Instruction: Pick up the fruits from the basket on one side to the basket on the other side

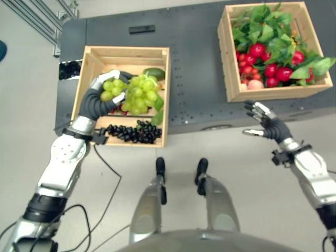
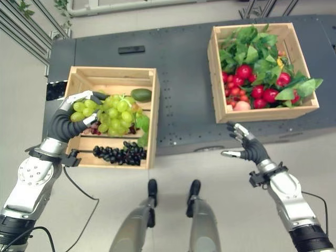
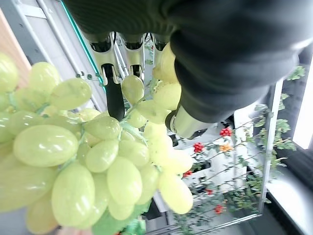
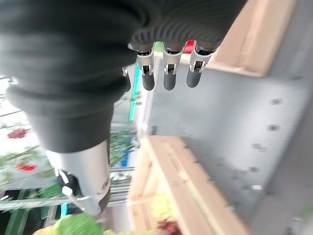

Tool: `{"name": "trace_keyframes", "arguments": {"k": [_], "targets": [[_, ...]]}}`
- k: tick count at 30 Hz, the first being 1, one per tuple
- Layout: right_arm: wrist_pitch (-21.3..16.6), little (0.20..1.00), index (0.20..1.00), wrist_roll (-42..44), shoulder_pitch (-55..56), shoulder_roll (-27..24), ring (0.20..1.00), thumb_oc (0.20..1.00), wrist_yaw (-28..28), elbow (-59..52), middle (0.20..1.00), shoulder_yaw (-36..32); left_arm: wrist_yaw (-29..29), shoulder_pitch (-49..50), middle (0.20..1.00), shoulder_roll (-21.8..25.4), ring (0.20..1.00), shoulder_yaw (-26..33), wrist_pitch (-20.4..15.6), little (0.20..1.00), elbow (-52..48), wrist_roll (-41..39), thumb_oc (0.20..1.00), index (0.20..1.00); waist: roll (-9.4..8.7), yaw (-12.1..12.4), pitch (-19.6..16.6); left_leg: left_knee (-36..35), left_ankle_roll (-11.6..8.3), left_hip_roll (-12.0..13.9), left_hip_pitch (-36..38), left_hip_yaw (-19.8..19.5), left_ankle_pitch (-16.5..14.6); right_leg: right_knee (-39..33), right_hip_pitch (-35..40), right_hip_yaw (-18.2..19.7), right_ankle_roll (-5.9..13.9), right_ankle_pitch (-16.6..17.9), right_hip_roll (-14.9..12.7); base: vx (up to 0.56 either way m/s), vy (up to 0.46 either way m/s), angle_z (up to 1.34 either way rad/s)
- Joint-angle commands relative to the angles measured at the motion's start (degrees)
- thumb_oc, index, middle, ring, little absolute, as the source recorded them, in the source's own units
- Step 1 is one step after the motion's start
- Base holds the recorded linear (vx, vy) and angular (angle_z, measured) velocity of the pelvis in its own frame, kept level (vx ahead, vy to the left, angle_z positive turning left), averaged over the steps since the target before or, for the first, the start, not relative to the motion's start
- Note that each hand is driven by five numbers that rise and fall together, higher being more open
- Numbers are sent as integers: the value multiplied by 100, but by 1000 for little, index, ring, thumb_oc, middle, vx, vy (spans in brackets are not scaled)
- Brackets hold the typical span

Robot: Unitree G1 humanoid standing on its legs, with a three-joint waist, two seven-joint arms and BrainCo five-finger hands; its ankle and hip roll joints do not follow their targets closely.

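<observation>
My left hand point(image 1: 100, 100) is shut on a bunch of green grapes point(image 1: 137, 93), held just above the left wooden basket point(image 1: 95, 55); the left wrist view has the grapes point(image 3: 98, 161) hanging under the curled fingers point(image 3: 115, 93). Black grapes point(image 1: 132, 132) lie along that basket's near side, and a dark green avocado point(image 1: 154, 73) sits at its far right. The right wooden basket point(image 1: 262, 93) holds red fruits point(image 1: 262, 60) and green leaves. My right hand point(image 1: 265, 123) hovers open off the table's near edge, below the right basket.
Both baskets stand on a dark grey table point(image 1: 194, 63). A small black bar point(image 1: 142, 29) lies at its far side. Grey metal rails point(image 1: 37, 18) stand on the floor at the far left.
</observation>
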Motion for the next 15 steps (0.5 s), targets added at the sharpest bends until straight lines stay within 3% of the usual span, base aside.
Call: {"name": "trace_keyframes", "arguments": {"k": [1, 7, 15], "targets": [[-97, 1000, 1000, 319, -159, -187, 1000, 1000, 155, -323, 1000, 70, -130, -225, 200, -60, 200, -92, -378, 200, -530, -360, 200, 200, -118, -72, -371, 358, 336, -378, 387, 104, -1056, -352, 314, -110, 399, 41, 192, 0, 0, 0], [-28, 1000, 1000, 211, -784, -373, 1000, 1000, 139, -452, 1000, 403, -347, -402, 200, -17, 200, -381, -318, 200, -716, -484, 200, 200, -121, -63, -537, 264, 339, -391, 646, 116, -1066, -401, 543, -111, 408, 17, 208, 0, 0, 0], [106, 1000, 1000, 584, -1328, -243, 1000, 1000, 326, -788, 1000, 868, -548, -594, 200, 54, 200, -788, -250, 200, -736, -534, 200, 200, -146, -88, -790, -40, 317, -374, 931, 112, -917, -589, 802, -127, 406, 30, 288, 0, 0, 0]]}}
